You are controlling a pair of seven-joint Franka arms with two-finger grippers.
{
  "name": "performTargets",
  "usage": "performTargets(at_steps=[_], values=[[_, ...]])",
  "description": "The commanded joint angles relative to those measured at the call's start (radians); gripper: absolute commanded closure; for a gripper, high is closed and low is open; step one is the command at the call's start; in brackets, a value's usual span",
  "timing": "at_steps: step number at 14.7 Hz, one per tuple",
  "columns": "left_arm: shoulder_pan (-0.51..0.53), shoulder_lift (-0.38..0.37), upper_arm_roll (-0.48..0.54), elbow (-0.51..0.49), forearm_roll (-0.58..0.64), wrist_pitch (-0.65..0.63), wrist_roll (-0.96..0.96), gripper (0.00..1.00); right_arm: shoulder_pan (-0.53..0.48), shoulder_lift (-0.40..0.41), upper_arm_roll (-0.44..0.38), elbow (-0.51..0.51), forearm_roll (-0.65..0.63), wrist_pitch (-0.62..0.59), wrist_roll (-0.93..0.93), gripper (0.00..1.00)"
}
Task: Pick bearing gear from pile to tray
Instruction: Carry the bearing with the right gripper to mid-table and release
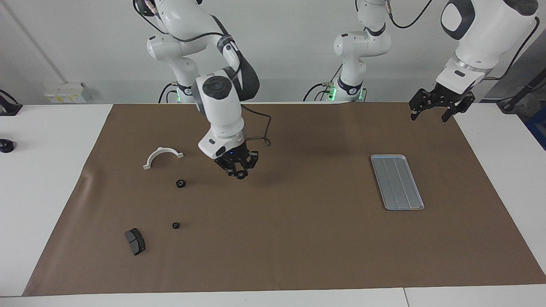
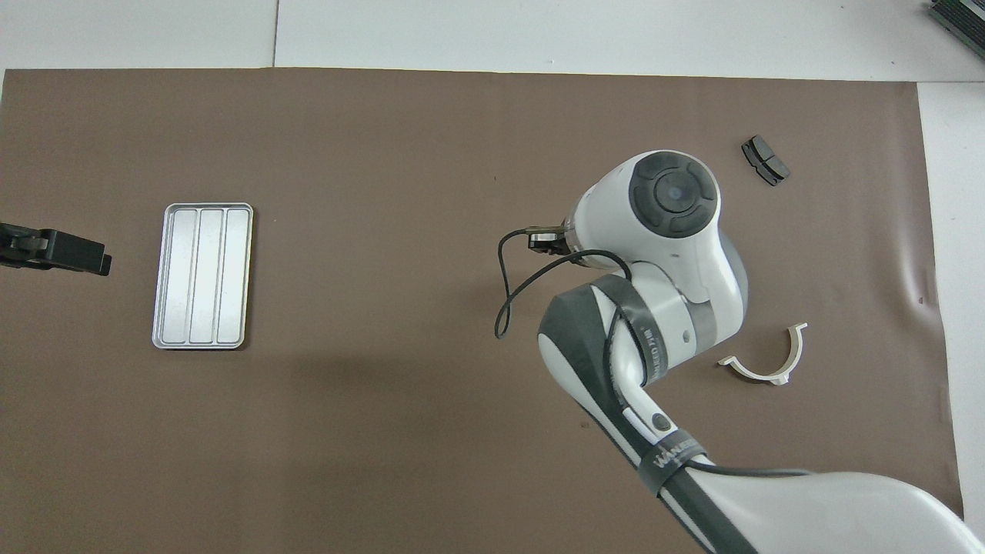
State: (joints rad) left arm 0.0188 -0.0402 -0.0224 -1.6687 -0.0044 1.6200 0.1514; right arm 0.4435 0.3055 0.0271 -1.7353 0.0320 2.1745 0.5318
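Observation:
My right gripper [image 1: 240,172] hangs over the brown mat beside the pile, toward the tray, shut on a small black round gear [image 1: 242,175]. In the overhead view its wrist hides the fingers and the gear. Two more black gears [image 1: 181,183] [image 1: 175,225] lie on the mat, hidden under the arm in the overhead view. With them lie a white half-ring bracket [image 1: 162,156] [image 2: 767,358] and a dark grey brake pad [image 1: 135,241] [image 2: 765,160]. The silver ridged tray [image 1: 396,182] [image 2: 203,275] lies empty toward the left arm's end. My left gripper [image 1: 441,107] [image 2: 54,250] waits open above the mat's edge beside the tray.
A brown mat [image 1: 298,238] covers most of the white table [image 1: 42,179]. A small black object [image 1: 6,146] sits on the bare table at the right arm's end. A black cable [image 2: 512,296] loops from the right wrist.

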Motion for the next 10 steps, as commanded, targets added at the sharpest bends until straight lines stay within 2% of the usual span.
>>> performTargets(at_steps=[1,4,6,10], values=[[0.012,-0.004,-0.004,0.007,-0.017,-0.017,0.01,0.0,0.073,0.064,-0.006,0.055,0.04,0.054,0.141,1.0],[0.012,-0.004,-0.004,0.007,-0.019,-0.017,0.01,0.0,0.17,0.174,-0.006,0.132,0.02,0.096,0.269,1.0],[0.012,-0.004,-0.004,0.007,-0.019,-0.017,0.01,0.0,0.214,0.228,-0.007,0.141,-0.021,0.154,0.345,1.0],[0.012,-0.004,-0.004,0.007,-0.019,-0.017,0.01,0.0,0.224,0.256,-0.006,0.132,-0.084,0.186,0.387,0.99]])
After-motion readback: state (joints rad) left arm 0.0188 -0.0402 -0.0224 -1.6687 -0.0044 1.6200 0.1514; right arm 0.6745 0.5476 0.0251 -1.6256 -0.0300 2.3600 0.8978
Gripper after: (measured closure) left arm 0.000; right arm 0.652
